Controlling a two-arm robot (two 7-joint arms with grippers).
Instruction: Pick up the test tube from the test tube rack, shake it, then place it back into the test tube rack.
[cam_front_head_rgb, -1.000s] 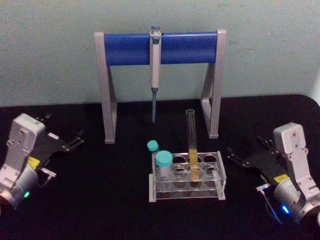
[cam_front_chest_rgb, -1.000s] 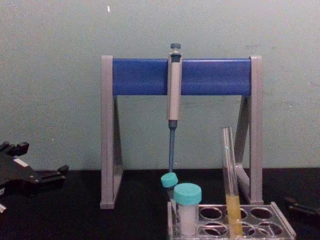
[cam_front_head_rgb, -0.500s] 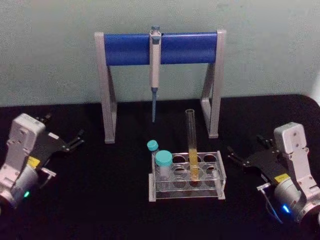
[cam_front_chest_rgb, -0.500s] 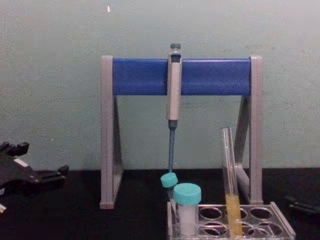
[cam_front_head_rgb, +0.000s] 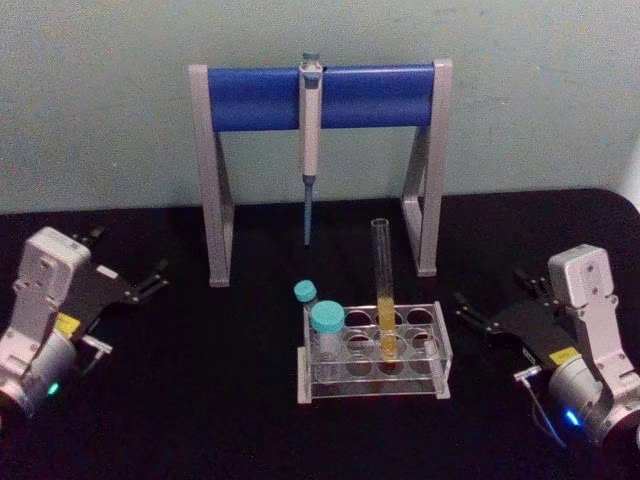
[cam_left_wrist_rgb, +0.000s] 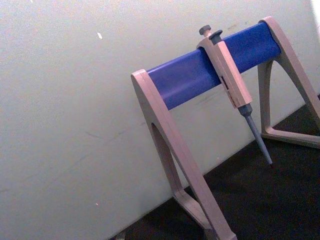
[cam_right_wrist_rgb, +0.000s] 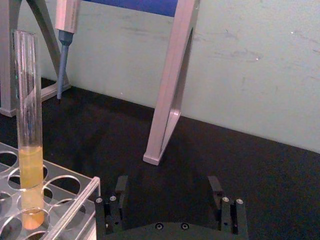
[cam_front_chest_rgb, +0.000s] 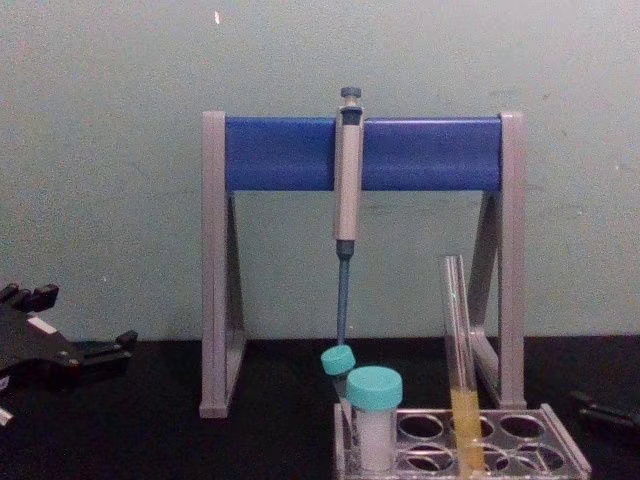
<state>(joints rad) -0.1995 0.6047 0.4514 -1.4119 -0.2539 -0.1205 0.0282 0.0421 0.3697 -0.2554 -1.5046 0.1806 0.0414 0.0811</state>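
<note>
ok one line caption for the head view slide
Test tube upright in its rack, open grippers waiting either side.

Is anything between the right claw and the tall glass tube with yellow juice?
Just the test tube rack's end, head view; right gripper, test tube.

Dim, even indoor light with a greenish cast falls on the wall (cam_front_head_rgb: 520, 120). The black desk (cam_front_head_rgb: 200, 400) swallows detail and shows no clear shadows. Everything looks soft and grainy; the glass tube (cam_right_wrist_rgb: 27, 100) carries faint glints.
</note>
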